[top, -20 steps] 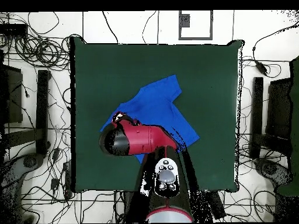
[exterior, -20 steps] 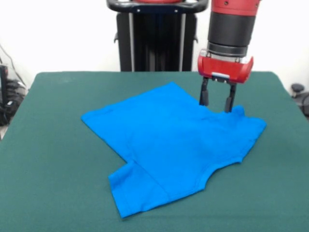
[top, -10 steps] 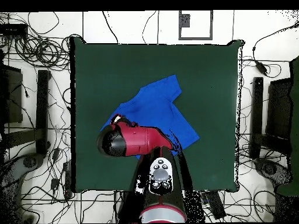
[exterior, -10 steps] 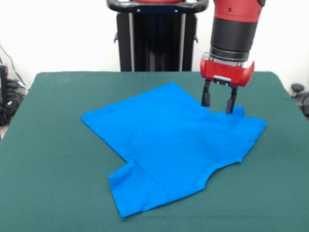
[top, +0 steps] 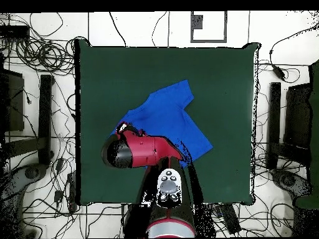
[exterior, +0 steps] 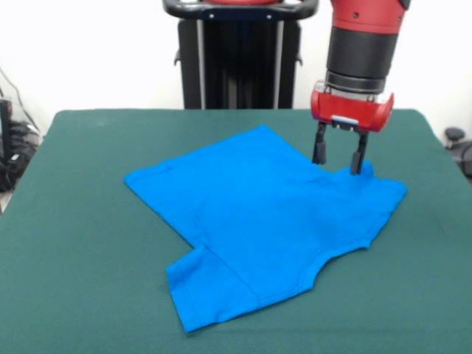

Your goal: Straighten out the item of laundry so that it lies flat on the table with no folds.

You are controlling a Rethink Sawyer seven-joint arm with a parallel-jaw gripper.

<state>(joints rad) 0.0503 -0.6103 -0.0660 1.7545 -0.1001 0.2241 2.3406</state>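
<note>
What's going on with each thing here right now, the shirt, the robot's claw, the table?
Bright blue short-sleeved T-shirt: spread out, one sleeve bunched by the gripper, not fully flat.
Red and black gripper: open, empty, fingertips at the shirt's far edge.
Dark green felt-topped table: carries only the shirt.

From above, the red arm [top: 140, 152] lies across the T-shirt [top: 167, 115] and covers the corner of it nearest the robot's base, so the jaws and the cloth under them cannot be seen there. From across the tabletop [exterior: 74, 221], the arm runs out past the top edge above its black collar. The tabletop's near edge is cut off at the bottom, and its right side runs out at the picture's right edge. The tip of the gripper [exterior: 338, 158] nearer the shirt's neckline sits against the blue sleeve; whether it touches the cloth cannot be told.
</note>
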